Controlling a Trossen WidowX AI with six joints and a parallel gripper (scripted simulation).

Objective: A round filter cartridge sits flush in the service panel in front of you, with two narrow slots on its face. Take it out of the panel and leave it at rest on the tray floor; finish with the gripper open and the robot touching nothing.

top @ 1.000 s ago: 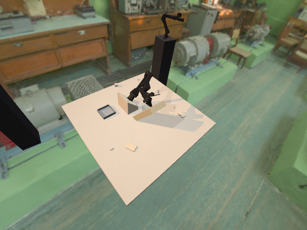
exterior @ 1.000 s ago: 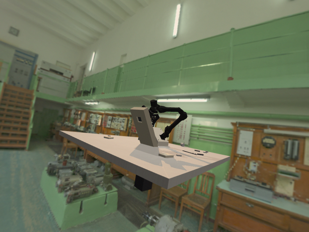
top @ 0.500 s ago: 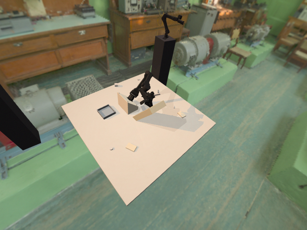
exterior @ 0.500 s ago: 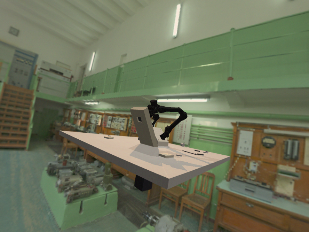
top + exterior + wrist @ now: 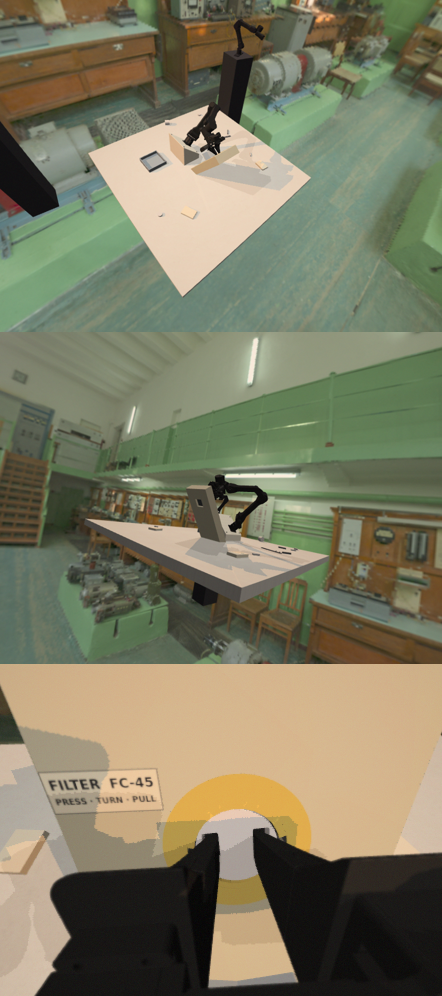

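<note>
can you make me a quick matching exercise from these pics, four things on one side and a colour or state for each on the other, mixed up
Things:
1. filter cartridge
2. ring around the cartridge
3. tray
4. gripper

Colours or states:
A. dark rim, grey floor, nothing in it
B. yellow
C. pale grey face, seated in the panel
D. shut on the cartridge, fingertips in its slots

Pairs: 1-C, 2-B, 3-A, 4-D

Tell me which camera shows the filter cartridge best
The wrist view. The pale round filter cartridge sits inside its yellow ring, and the claw is shut on it, fingers in the face slots. The top view hides it behind the panel. The exterior view shows only the back of the panel.
</note>
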